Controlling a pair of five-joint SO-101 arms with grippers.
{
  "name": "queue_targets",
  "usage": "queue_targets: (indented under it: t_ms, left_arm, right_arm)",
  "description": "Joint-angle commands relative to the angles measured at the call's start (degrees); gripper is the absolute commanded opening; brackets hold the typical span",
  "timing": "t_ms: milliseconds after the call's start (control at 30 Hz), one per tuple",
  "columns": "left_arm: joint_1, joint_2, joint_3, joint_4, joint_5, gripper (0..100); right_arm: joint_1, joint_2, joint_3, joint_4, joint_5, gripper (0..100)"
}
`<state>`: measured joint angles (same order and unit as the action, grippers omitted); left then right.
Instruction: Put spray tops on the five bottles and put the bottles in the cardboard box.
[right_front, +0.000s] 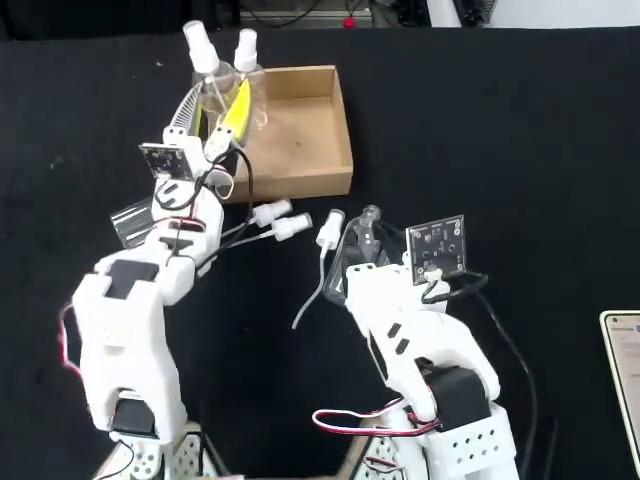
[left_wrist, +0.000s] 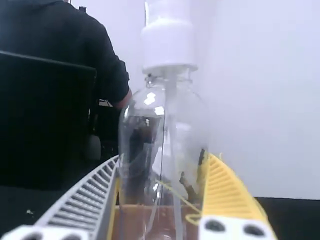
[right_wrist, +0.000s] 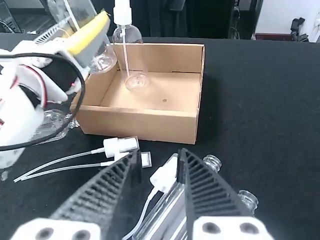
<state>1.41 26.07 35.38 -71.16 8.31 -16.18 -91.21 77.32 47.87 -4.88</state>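
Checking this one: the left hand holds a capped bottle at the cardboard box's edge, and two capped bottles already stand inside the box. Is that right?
Not quite. The right wrist view shows one capped bottle standing inside the cardboard box, not two. The left hand does hold a second bottle, capped, at the box's edge.

Clear bottle (left_wrist: 160, 150) wearing white top (left_wrist: 168, 45); left tool's (right_front: 212, 108) ribbed fingers (left_wrist: 225, 190) showing yellow and grey; brown box (right_front: 290, 186) sitting on black tabletop (right_front: 500, 120).
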Motion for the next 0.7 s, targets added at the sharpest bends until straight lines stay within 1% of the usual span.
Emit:
queue_targets:
  t_ms: [0, 100, 333, 500, 667]
  left_arm:
    - [2.59, -7.38, 1.19, 0.18, 0.18, 17]
    - [2.33, -9.14, 1.54, 0.88, 0.18, 17]
    - [2.24, -11.52, -0.75, 12.13, 0.44, 17]
    - [2.15, -11.16, -0.66, 12.84, 0.26, 17]
    - [1.27, -11.60, 0.48, 12.75, 0.44, 17]
  right_arm:
    - [1.23, -0.66, -0.57, -1.58, 0.26, 11.3]
    - [1.23, -0.66, -0.57, -1.58, 0.26, 11.3]
    - [1.23, -0.66, -0.40, -1.58, 0.26, 11.3]
    - [1.67, -0.66, -0.57, -1.58, 0.26, 11.3]
    - [11.78, 0.48, -7.25, -1.23, 0.09, 11.3]
